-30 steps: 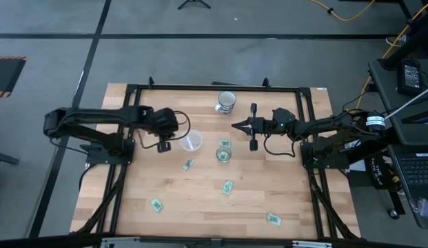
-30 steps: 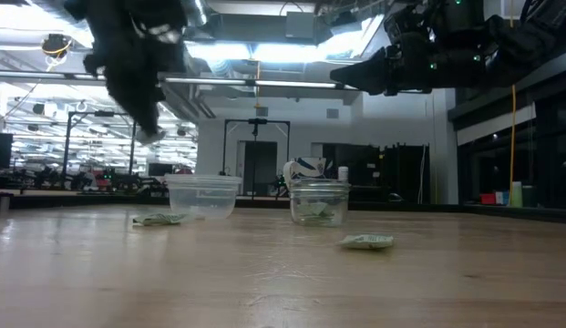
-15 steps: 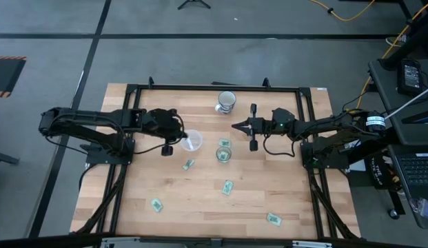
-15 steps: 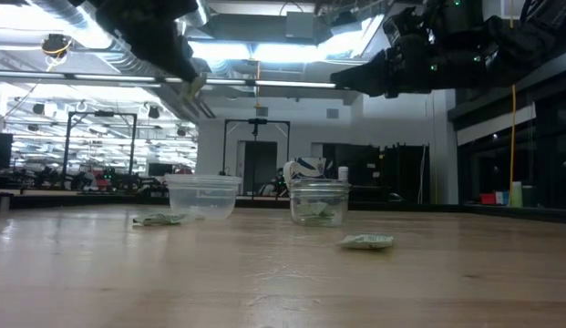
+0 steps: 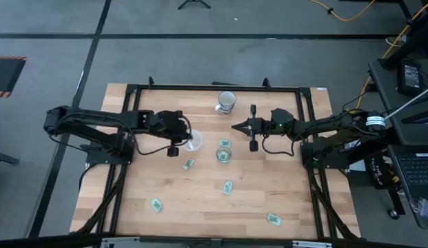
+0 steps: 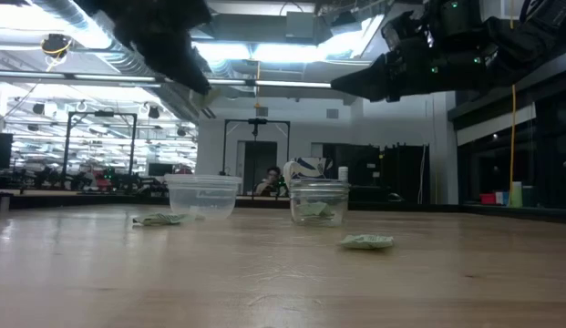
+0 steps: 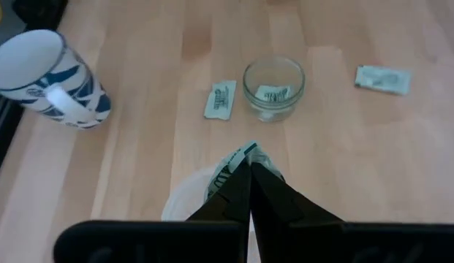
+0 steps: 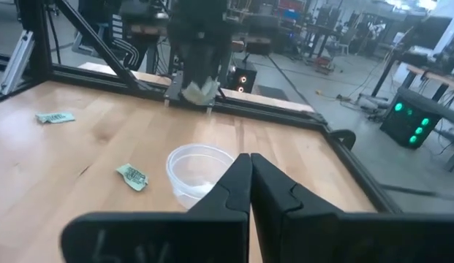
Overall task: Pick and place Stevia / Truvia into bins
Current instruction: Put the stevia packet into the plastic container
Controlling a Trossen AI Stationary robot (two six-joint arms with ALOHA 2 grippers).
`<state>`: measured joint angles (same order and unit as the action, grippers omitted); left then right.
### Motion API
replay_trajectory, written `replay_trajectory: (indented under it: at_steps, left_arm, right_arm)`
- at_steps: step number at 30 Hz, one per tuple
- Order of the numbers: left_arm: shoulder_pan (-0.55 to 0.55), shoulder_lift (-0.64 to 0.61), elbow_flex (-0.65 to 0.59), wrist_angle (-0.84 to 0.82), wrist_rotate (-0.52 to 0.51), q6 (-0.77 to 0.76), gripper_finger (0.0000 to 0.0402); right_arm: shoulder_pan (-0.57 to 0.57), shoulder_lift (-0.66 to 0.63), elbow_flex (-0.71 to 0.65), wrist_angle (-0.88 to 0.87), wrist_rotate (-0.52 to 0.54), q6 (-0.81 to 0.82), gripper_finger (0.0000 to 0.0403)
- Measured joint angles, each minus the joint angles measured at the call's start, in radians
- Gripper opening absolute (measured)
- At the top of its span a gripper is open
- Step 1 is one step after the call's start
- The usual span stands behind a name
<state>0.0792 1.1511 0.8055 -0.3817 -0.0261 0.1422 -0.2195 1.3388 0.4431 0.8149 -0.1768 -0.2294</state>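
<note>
Stevia packet [image 7: 241, 162] pinched in left gripper [image 7: 248, 169] above whitish cup [image 5: 194, 142].

Bright overhead ceiling lights [image 6: 264, 50] flood the pale wooden table [image 5: 207, 200] evenly, casting only soft shadows. In the low view both dark arms stand silhouetted against glare, and the foreground tabletop blurs.

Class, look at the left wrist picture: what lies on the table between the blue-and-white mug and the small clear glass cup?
One green-and-white packet lies flat on the bare wood between the mug and the glass cup, close beside the cup but apart from it.
</note>
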Motion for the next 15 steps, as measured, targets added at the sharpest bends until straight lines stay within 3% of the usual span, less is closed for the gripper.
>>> replay_trajectory:
  at_steps: [15]
  left_arm:
    - [0.002,0.268,0.000,0.040,-0.021,0.028,0.0002]
  right_arm:
    - [0.007,0.000,0.000,-0.044,0.000,0.013,0.0007]
